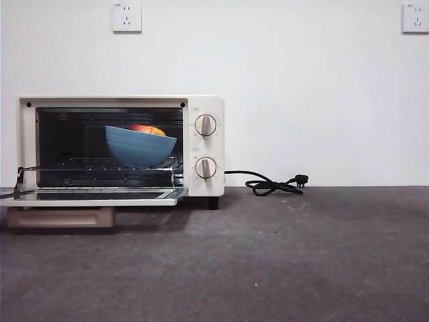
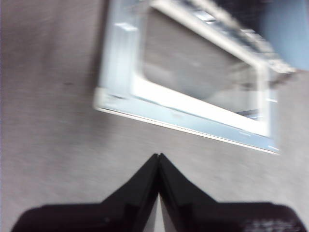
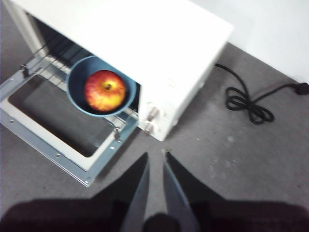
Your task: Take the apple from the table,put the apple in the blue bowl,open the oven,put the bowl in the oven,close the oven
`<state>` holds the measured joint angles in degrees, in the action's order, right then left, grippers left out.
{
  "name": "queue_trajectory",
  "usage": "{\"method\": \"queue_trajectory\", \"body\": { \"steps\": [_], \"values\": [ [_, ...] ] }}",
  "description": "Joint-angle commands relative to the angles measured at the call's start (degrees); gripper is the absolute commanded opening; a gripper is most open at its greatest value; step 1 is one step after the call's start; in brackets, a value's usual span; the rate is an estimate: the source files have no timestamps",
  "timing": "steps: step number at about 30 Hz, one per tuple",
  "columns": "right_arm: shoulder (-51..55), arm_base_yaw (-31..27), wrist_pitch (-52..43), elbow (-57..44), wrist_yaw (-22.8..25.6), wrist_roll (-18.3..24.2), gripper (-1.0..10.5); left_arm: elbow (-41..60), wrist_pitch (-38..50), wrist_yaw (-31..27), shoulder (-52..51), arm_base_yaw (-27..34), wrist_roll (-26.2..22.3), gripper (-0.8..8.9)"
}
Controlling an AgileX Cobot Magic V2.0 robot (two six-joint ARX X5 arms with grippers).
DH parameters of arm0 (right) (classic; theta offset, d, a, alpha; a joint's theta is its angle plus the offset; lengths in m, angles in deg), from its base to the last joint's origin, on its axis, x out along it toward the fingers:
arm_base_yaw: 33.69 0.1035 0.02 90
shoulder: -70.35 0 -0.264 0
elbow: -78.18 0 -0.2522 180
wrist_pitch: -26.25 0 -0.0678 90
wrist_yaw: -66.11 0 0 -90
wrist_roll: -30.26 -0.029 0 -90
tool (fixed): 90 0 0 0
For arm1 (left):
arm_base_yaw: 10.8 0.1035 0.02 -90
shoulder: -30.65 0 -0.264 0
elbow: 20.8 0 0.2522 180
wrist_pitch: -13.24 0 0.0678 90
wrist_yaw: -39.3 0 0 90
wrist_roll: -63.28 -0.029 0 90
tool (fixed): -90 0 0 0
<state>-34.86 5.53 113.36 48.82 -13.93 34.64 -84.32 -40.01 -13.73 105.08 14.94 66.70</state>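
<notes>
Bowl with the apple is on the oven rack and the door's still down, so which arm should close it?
Probably left: its gripper hangs low in front of the open door; the right gripper is high above the table.

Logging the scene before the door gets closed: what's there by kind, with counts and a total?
Apple: 1
Blue bowl: 1
Oven: 1
Oven knobs: 2
Power cord: 1
Wall sockets: 2
Total: 8

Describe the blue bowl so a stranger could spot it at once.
Find the cream-white oven on the left of the table, its door folded down flat. On the wire rack inside sits the blue bowl. It is the only blue thing there, and a red-and-yellow apple lies in it.
</notes>
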Motion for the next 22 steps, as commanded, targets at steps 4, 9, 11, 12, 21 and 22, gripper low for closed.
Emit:
{"method": "queue_trajectory", "body": {
  "steps": [4,9,11,12,21,22],
  "values": [
    [2.97,-0.31,0.79,-2.29,-0.68,0.72,0.6,0.59,3.1,-1.4,9.09,1.55,0.94,-0.09],
    [11.15,-0.31,-3.63,-15.28,-0.57,2.08,0.6,0.57,4.5,-0.42,16.98,1.81,0.98,-0.09],
    [15.23,-0.31,-7.28,-22.03,-0.59,2.14,0.6,0.59,5.4,0.72,18.91,1.81,1.31,-0.09],
    [18.32,-0.31,-10.05,-26.84,-0.61,1.97,0.6,0.57,6.34,1.88,19.91,1.81,1.64,-0.09],
    [36.15,-1.11,-19.91,-52.33,-2.45,-0.96,0.6,0.57,13.35,5.44,21.59,1.81,7.72,-0.09],
    [37.46,-1.11,-19.87,-53.86,-2.45,-1.66,0.6,0.57,13.84,5.42,21.59,1.81,8.22,-0.09]
  ]
}}
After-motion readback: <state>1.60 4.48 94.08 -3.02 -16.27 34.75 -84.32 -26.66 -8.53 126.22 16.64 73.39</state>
